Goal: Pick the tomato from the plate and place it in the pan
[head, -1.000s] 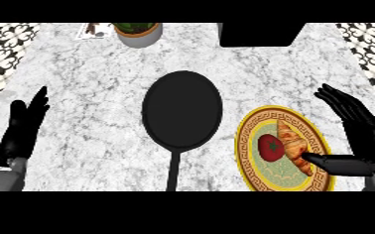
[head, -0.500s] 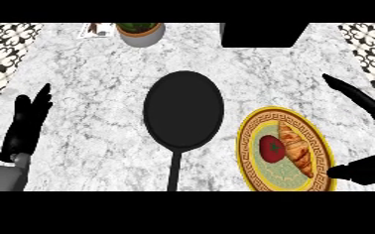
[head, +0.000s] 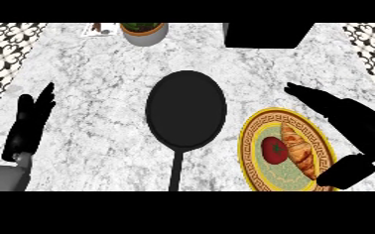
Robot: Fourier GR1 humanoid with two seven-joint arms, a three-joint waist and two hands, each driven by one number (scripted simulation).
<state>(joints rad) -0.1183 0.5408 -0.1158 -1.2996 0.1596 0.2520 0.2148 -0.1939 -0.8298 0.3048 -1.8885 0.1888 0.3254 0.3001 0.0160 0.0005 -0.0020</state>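
Observation:
A red tomato point(head: 275, 150) lies on a yellow-rimmed patterned plate point(head: 253, 134) at the lower right, next to a croissant point(head: 300, 151). A black pan point(head: 186, 110) sits in the middle of the counter, its handle pointing toward me, with nothing in it. My right hand point(head: 341, 111) hovers over the plate's right side, fingers straight and pointing up-left, thumb low by the plate's lower right rim; it touches neither tomato nor croissant. My left hand point(head: 29, 121) stays open at the left edge, fingers up.
A grey pot with a green plant point(head: 144, 31) stands at the back, left of centre, beside a small card point(head: 99, 29). A black box point(head: 267, 34) stands at the back right. Patterned tiles border both back corners of the marble counter point(head: 95, 94).
My right hand has moved left, toward the plate, and opened wider. The left hand has shifted slightly. Tomato, plate and pan have not moved.

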